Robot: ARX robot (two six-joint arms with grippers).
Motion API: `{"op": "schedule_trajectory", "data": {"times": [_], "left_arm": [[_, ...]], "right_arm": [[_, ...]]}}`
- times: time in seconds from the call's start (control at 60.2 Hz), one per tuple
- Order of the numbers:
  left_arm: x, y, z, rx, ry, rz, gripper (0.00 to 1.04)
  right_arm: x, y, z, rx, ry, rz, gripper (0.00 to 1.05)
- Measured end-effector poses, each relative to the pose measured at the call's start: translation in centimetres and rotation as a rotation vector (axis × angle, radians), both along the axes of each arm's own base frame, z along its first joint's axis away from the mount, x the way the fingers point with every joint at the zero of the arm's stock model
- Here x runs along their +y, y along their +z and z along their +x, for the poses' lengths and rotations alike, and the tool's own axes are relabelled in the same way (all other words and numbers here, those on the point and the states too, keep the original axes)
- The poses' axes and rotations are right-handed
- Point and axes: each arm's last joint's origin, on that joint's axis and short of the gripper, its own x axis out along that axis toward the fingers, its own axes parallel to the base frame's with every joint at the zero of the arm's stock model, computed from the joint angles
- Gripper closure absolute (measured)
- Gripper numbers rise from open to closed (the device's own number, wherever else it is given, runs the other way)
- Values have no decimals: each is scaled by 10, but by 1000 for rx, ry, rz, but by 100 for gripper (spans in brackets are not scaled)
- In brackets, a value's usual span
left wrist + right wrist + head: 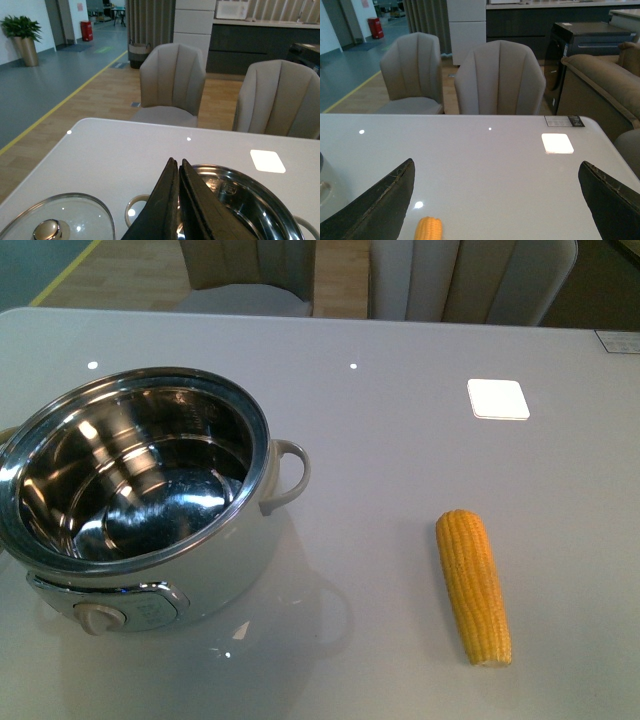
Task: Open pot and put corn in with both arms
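The pot point(135, 490) stands open at the table's left, its steel inside empty, its cream dial facing me. Its glass lid point(55, 222) with a chrome knob lies on the table beside the pot, seen only in the left wrist view. The corn point(473, 586) lies on the table right of the pot. My left gripper point(178, 162) is shut and empty, above the pot's point(245, 200) rim. My right gripper point(496, 167) is open wide and empty; the corn's tip point(428, 229) shows near its left finger. Neither arm shows in the front view.
The grey table point(400, 440) has a white square patch point(497, 398) at the back right. Two beige chairs point(497, 80) stand behind its far edge. A label point(618, 340) sits at the far right corner.
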Motion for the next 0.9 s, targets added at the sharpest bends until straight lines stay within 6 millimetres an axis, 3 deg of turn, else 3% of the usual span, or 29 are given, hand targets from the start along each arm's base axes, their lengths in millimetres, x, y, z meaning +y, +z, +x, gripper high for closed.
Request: {"op": "schedule_trajectory", "data": {"times": [0.896], "left_arm": [[0, -2, -24, -7, 1, 1, 102]], "right_arm": [[0, 0, 0, 0, 0, 0, 9]]}}
